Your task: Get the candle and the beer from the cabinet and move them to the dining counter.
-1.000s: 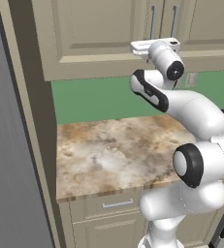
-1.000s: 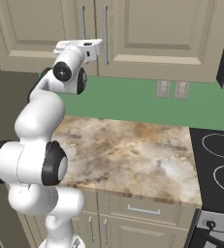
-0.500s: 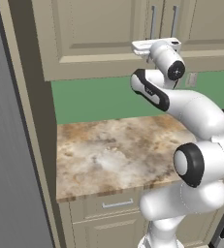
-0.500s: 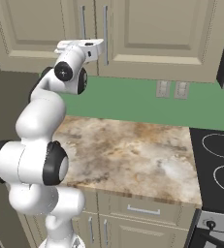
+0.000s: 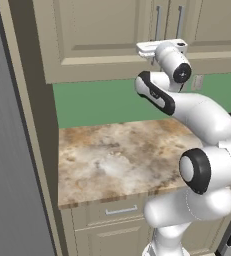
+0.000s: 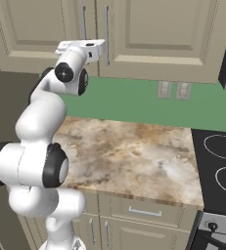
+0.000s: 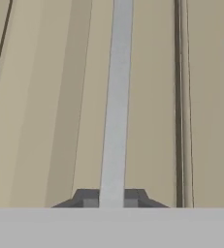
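Observation:
The cabinet point(image 5: 102, 35) is a beige wall unit with raised-panel doors, both closed. My gripper point(image 7: 112, 198) is raised to the door front, and its two dark fingertips are shut on a vertical silver bar handle point(image 7: 117, 97). From the base views the hand point(image 5: 179, 45) point(image 6: 101, 49) sits against the pair of handles point(image 6: 106, 29) at the seam between the doors. The candle and the beer are hidden, and the dining counter is out of view.
A marbled stone worktop point(image 5: 112, 155) runs below against the green wall point(image 6: 134, 102). Beige drawer units point(image 6: 144, 212) sit under it. A black stove top point(image 6: 219, 166) lies at the right. A tall grey panel point(image 5: 12, 150) stands at the left.
The fingers have closed the last bit onto the handle. The arm and the cabinet doors have not visibly moved.

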